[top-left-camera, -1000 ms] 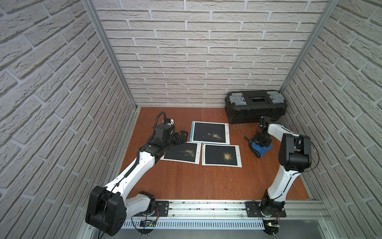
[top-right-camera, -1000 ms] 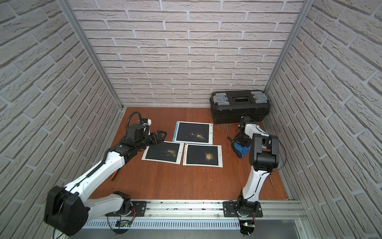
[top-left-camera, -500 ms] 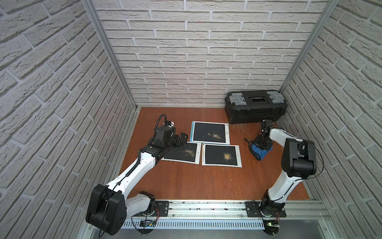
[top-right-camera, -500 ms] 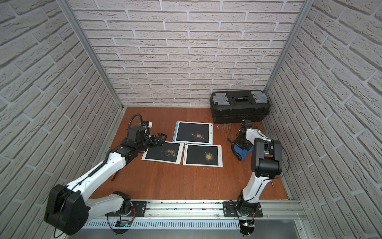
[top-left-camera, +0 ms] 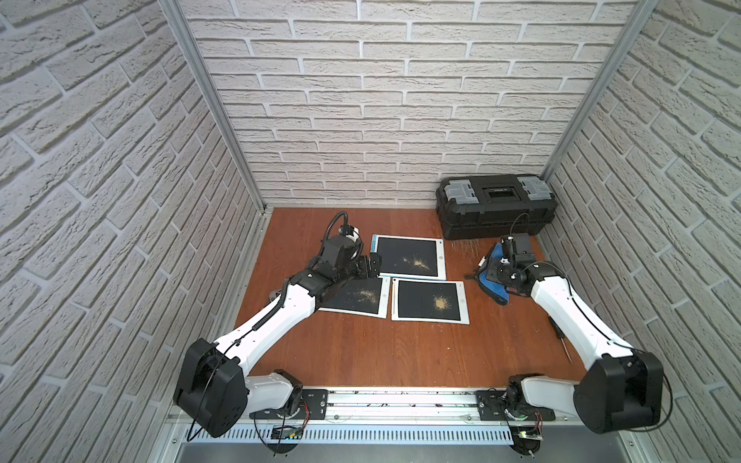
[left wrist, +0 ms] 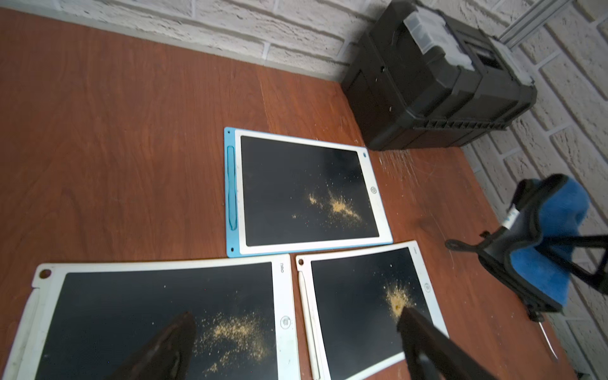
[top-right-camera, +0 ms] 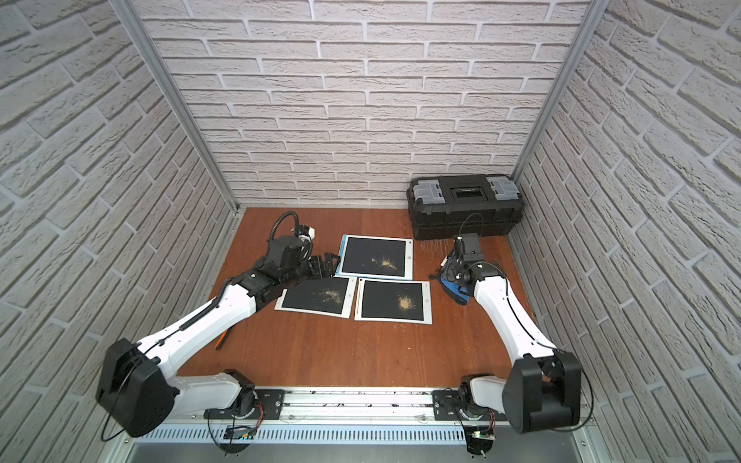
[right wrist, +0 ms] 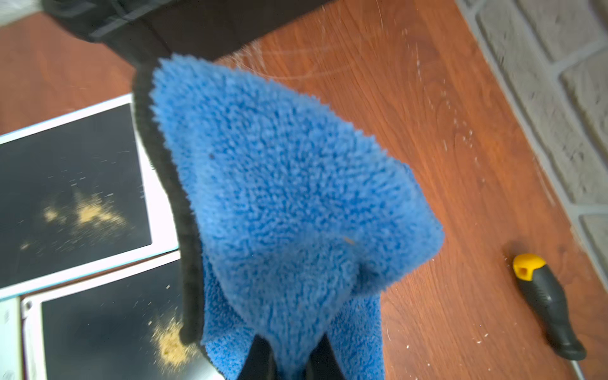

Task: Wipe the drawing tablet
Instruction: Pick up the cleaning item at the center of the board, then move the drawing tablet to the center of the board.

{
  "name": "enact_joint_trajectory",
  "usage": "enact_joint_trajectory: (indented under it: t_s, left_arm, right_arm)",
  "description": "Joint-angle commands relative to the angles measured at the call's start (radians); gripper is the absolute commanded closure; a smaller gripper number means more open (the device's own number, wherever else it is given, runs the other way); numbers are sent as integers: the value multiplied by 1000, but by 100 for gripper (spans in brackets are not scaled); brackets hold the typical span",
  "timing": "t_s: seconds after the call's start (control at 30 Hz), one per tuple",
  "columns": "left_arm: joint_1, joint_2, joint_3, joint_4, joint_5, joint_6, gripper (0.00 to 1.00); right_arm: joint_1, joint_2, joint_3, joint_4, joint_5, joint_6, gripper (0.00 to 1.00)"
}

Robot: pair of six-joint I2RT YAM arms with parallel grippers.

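Observation:
Three drawing tablets with yellow powder on their dark screens lie mid-table: a blue-edged one (top-left-camera: pixel 409 256) at the back, a white one (top-left-camera: pixel 357 296) at front left, another white one (top-left-camera: pixel 429 300) at front right. My left gripper (top-left-camera: pixel 371 266) (left wrist: pixel 294 317) hovers open over the front-left tablet's back right corner, holding nothing. To the right of the tablets, my right gripper (top-left-camera: pixel 503 266) (right wrist: pixel 291 358) is shut on a blue cloth (top-left-camera: pixel 495 278) (right wrist: pixel 279 197) with a black hem. The cloth hangs bunched from the fingers, well above the table.
A black toolbox (top-left-camera: pixel 495 206) stands in the back right corner, just behind the cloth. A screwdriver with a black and yellow handle (right wrist: pixel 543 296) lies by the right wall. An orange pen (top-right-camera: pixel 222 340) lies near the left arm. Brick walls close three sides.
The right arm's elbow has swung down toward the front right while its gripper stays shut on the cloth and has raised it well up. The left gripper has edged right, still open.

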Motion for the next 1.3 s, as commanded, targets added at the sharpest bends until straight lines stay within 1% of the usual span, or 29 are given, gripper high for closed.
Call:
enact_joint_trajectory:
  t_s: [0.0,0.13,0.3,0.43,0.5,0.7,0.77,0.9,0.97,1.07,1.17,1.27]
  left_arm:
    - [18,-1,21,-17,-50,21,2]
    - [18,-15,22,-22,-69,47,2]
    - [25,6,58,-44,-43,42,3]
    - [27,34,77,-39,-34,39,2]
    - [31,38,77,-27,-30,29,2]
    - [58,26,66,-5,-34,-10,2]
    - [63,22,54,10,-34,4,2]
    - [72,-22,-16,68,-62,3,2]
    - [91,-34,-39,69,-49,-23,2]
    - [130,-20,-31,29,4,-41,2]
    - [140,-1,-20,-7,21,-29,2]
    - [140,10,-21,-7,29,-18,2]
  right_arm:
    - [19,-102,-49,41,21,-42,97]
    - [26,-165,-60,29,-5,-19,97]
    - [26,-167,-62,15,-33,-22,97]
    - [27,-167,-75,28,-49,5,97]
    - [27,-163,-82,34,-76,3,97]
    - [27,-127,-94,58,-129,-13,97]
    - [26,-124,-100,75,-149,-16,97]
    - [27,-114,-108,101,-186,-16,97]
    - [26,-109,-115,107,-196,-18,97]
    - [26,-112,-129,122,-218,-19,97]
    - [27,-118,-140,133,-231,-24,97]
    - [26,-129,-154,134,-226,-24,97]
